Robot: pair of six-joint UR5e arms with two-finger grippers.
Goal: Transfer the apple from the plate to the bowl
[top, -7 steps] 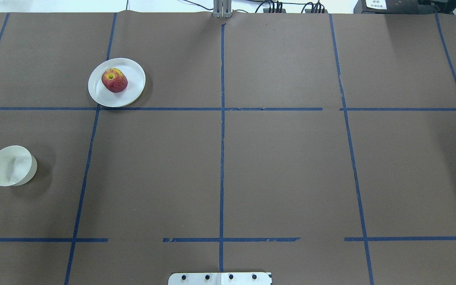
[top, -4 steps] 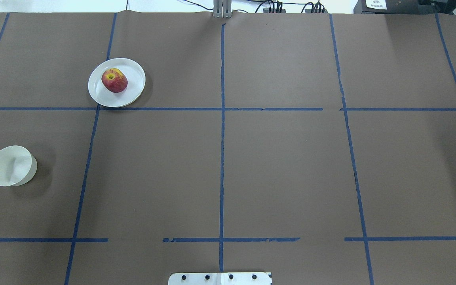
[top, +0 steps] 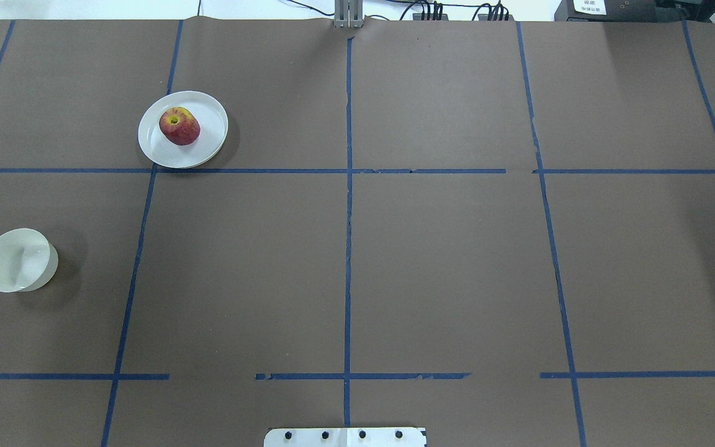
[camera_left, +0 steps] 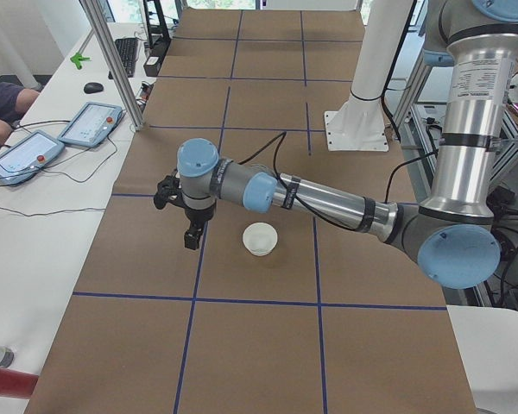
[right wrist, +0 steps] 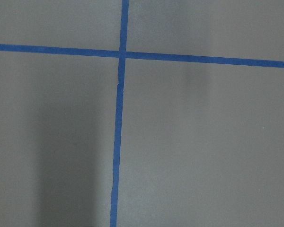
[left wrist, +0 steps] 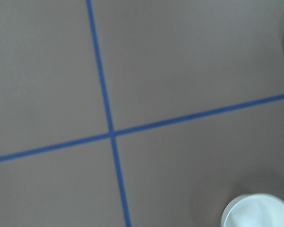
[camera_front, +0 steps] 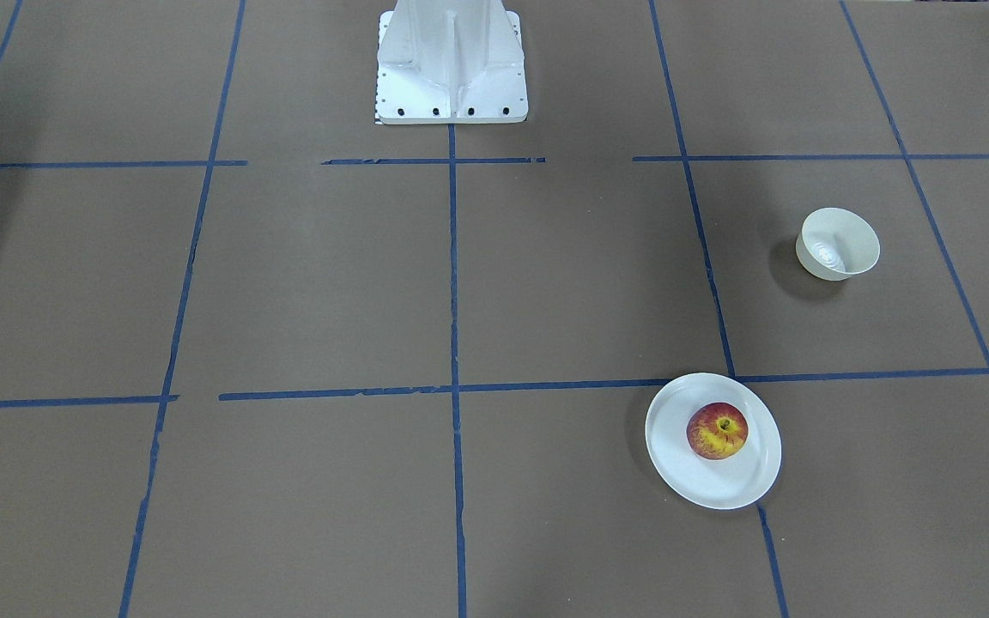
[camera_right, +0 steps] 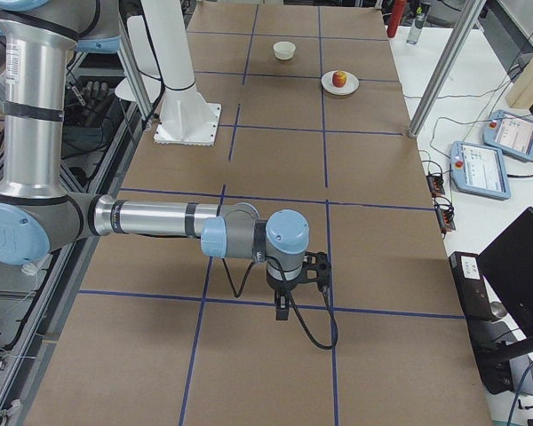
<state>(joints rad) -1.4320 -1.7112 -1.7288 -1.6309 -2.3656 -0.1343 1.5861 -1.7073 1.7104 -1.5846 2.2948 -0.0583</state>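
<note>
The red and yellow apple (top: 179,126) sits on the white plate (top: 208,139) at the far left of the table; both also show in the front-facing view, the apple (camera_front: 717,430) on the plate (camera_front: 718,485). The small deep bowl (top: 16,261) stands empty near the left edge, closer to the robot, and shows in the left wrist view (left wrist: 258,213). My left gripper (camera_left: 190,238) hangs above the table beside the bowl (camera_left: 260,238); it is open. My right gripper (camera_right: 283,309) hangs over the far right of the table; it is open too.
The robot's white base (camera_front: 452,64) stands at the table's middle near edge. Blue tape lines (top: 348,248) grid the brown cover. Teach pendants (camera_left: 91,125) and a metal post (camera_left: 112,60) are on the side bench beyond the table.
</note>
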